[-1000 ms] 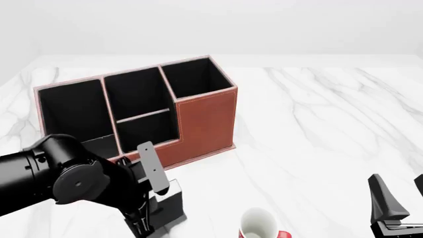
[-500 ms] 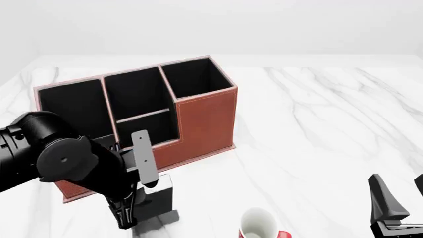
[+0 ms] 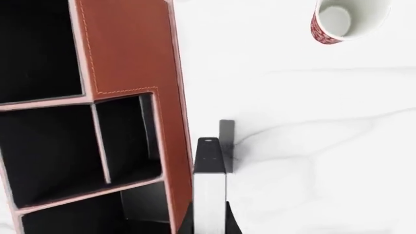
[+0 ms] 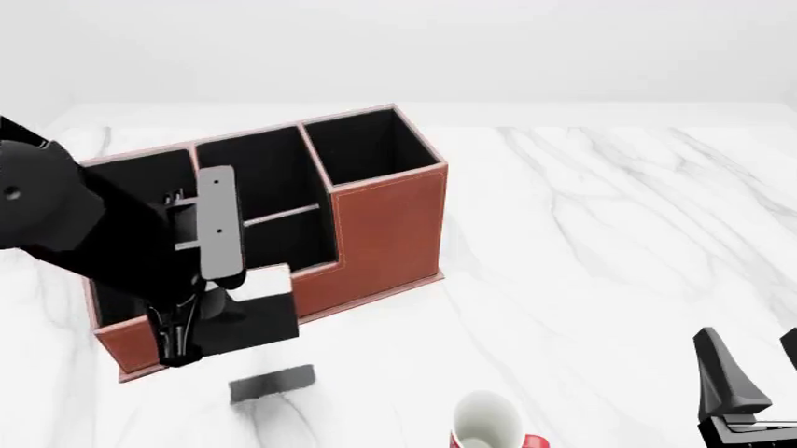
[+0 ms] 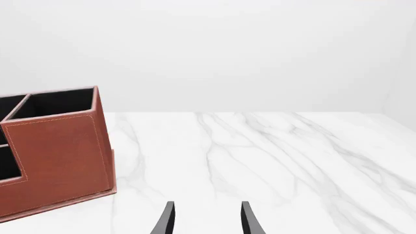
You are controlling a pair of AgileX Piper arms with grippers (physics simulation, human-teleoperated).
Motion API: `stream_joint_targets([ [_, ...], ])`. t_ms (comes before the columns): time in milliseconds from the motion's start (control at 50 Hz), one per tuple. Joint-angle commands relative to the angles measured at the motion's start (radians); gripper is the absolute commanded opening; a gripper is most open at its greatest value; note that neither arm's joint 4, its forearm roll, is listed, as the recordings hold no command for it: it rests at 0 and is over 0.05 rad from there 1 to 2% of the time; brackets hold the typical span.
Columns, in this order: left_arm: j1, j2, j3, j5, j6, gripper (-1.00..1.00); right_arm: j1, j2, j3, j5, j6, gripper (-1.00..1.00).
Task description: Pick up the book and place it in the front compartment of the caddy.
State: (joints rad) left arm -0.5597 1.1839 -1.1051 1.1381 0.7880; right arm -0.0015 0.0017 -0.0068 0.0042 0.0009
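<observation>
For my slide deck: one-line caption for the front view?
Left tool holds the book in the air before the caddy; mug nearby.

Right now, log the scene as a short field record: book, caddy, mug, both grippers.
book: black cover, held clear of the table, its shadow on the marble below; beside the caddy's low front wall, not inside
caddy: reddish-brown, black-lined, upright; visible compartments hold nothing
mug: white, red on the outside, upright at the near edge, apart from the caddy
left gripper: shut on the book, above the table
right gripper: open, holding nothing, low over bare marble
task state: book lifted, not yet placed
</observation>
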Motion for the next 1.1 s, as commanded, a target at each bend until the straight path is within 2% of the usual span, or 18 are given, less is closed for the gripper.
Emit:
stream_joint_targets([
  [20, 0.039, -0.003, -0.105, 0.049, 0.089, -1.00, 0.000, 0.002, 0.001, -0.002, -0.001, 1.00],
  [100, 0.041, 0.009, -0.161, 0.061, 0.095, -1.00, 0.000, 0.002, 0.001, -0.003, 0.000, 1.00],
  [120, 0.060, 0.006, -0.161, 0.062, 0.116, -1.00, 0.000, 0.002, 0.001, -0.002, 0.000, 1.00],
  [180, 0.049, 0.021, -0.193, 0.074, 0.101, -1.00, 0.000, 0.002, 0.001, -0.002, -0.001, 1.00],
  [220, 0.072, 0.015, -0.200, 0.074, 0.125, -1.00, 0.000, 0.002, 0.001, -0.003, -0.001, 1.00],
  [300, 0.061, 0.029, -0.237, 0.082, 0.116, -1.00, 0.000, 0.002, 0.001, -0.003, 0.000, 1.00],
  [420, 0.100, 0.032, -0.258, 0.082, 0.153, -1.00, 0.000, 0.002, 0.001, -0.003, 0.000, 1.00],
  [580, 0.110, 0.068, -0.345, 0.081, 0.163, -1.00, 0.000, 0.002, 0.001, -0.002, 0.000, 1.00],
  [620, 0.136, 0.071, -0.356, 0.082, 0.187, -1.00, 0.000, 0.002, 0.001, -0.003, 0.000, 1.00],
  [680, 0.122, 0.087, -0.377, 0.082, 0.173, -1.00, 0.000, 0.002, 0.001, -0.003, -0.001, 1.00],
  [820, 0.162, 0.124, -0.436, 0.082, 0.205, -1.00, 0.000, 0.002, 0.001, -0.002, -0.001, 1.00],
  [960, 0.162, 0.172, -0.502, 0.081, 0.197, -1.00, 0.001, 0.002, 0.001, -0.002, 0.000, 1.00],
  [1100, 0.184, 0.199, -0.528, 0.067, 0.210, -1.00, 0.000, 0.002, 0.001, -0.003, 0.000, 1.00],
])
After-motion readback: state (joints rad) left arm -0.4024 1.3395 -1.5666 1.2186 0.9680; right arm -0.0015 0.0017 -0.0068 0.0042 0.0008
